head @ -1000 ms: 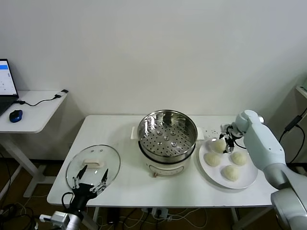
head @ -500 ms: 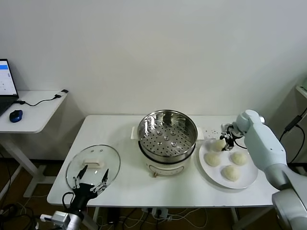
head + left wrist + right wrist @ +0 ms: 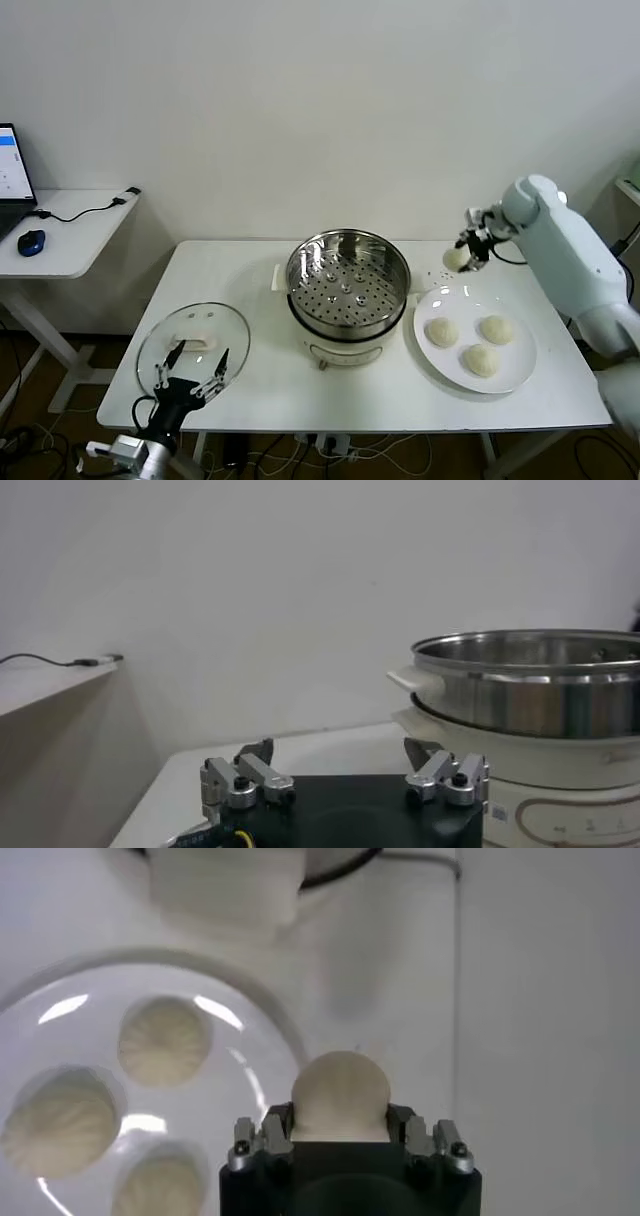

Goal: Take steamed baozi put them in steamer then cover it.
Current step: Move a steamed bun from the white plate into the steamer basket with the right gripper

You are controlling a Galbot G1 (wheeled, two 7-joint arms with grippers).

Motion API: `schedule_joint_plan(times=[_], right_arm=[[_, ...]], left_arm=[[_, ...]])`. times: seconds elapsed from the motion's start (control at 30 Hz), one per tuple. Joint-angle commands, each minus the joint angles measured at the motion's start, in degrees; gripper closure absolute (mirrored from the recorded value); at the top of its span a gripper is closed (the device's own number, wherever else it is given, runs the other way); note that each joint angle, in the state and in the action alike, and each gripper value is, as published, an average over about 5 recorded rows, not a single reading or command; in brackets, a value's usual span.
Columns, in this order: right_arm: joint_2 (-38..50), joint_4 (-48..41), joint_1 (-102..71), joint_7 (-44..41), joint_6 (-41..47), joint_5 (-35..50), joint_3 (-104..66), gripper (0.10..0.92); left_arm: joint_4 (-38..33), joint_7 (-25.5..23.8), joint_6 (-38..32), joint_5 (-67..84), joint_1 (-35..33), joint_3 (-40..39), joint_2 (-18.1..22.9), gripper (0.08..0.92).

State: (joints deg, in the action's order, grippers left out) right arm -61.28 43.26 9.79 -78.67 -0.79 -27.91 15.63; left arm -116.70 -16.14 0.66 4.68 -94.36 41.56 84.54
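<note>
So the right gripper (image 3: pixel 468 249) grips one bun (image 3: pixel 456 258), lifted above the plate (image 3: pixel 520 372). Three buns remain there. Steamer (image 3: pixel 347 282) empty, lid (image 3: pixel 193 345) on table. Left gripper (image 3: pixel 188 372) idle, jaws spread, over lid.

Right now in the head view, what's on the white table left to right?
Glass cover with the open left gripper at its near edge → steamer → right gripper shut on a raised baozi → plate holding three baozi.
</note>
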Motion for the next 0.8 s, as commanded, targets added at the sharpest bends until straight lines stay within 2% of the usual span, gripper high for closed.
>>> schedule_joint_plan(times=[0.03, 0.13, 0.27, 0.37, 0.6, 0.7, 0.8], right_arm=[[-10.25, -6.67, 18.04, -4.15, 1.85, 12.44, 14.88, 0.403], [-13.87, -7.57, 18.84, -5.87, -1.32, 16.32, 17.31, 0.375], [-15.63, -7.91, 17.5, -6.25, -12.95, 22.74, 20.86, 0.357], [-15.53, -6.3, 16.06, -5.67, -21.84, 23.91, 23.73, 0.355], [-16.28, -4.15, 13.35, -3.66, -44.67, 19.05, 27.9, 0.353], [-16.82, -3.89, 12.36, -0.66, -48.96, 17.23, 30.2, 0.35], [-17.6, -4.11, 11.35, 2.68, -49.21, 11.96, 30.51, 0.348]], left_arm=[[-0.96, 0.22, 0.03, 0.35, -0.06, 0.63, -0.17, 0.177], [-1.14, 0.36, -0.06, 0.67, 0.08, 0.96, 0.24, 0.177], [-1.08, 0.41, -0.26, 0.66, -0.06, 0.92, 0.56, 0.177], [-1.24, 0.43, -0.36, 0.52, -0.34, 0.85, 0.74, 0.177], [-1.43, 0.43, -0.33, 0.27, -0.7, 0.77, 1.16, 0.177], [-1.52, 0.41, -0.37, 0.19, -0.95, 0.81, 1.2, 0.177], [-1.6, 0.41, -0.45, 0.19, -1.17, 0.95, 1.15, 0.177]])
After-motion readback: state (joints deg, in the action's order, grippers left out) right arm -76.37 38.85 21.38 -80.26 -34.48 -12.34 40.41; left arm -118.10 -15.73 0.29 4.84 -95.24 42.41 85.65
